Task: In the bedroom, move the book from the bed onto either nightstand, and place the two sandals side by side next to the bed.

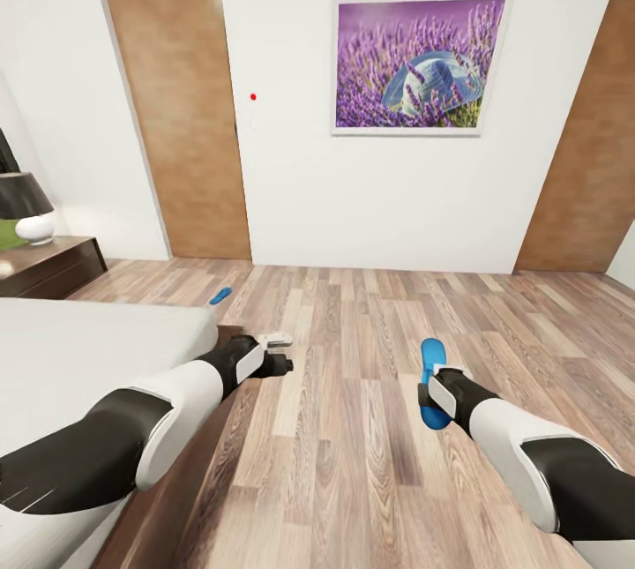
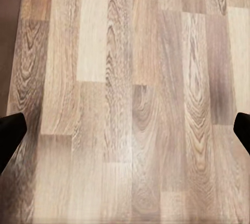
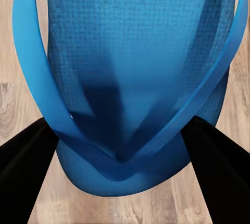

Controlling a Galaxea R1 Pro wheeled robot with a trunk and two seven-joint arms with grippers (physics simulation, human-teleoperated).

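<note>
- Your right gripper (image 1: 432, 393) hangs at 5 o'clock in the head view, fingers (image 3: 26, 166) either side of a sandal (image 3: 135, 78), pressed to its toe end; looks grasped.
- That sandal (image 1: 430, 354) sits over the floor (image 1: 353, 428), well right of the bed (image 1: 79, 348).
- Your left gripper (image 1: 284, 354) is at the bed's corner, jaws spread wide, nothing between them.
- Second sandal (image 1: 220, 295) lies at 10 o'clock, just beyond the bed's far corner.
- Nightstand (image 1: 53, 265) with lamp (image 1: 26, 207) at 9 o'clock.

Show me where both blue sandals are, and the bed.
Near sandal (image 1: 430, 355), head view: on the end of its sole beyond the right gripper (image 1: 438, 393).
Far sandal (image 1: 220, 295), head view: middle of the sole, on the floor by the bed's far corner.
Bed (image 1: 79, 348), head view: on the bare off-white mattress.
</note>
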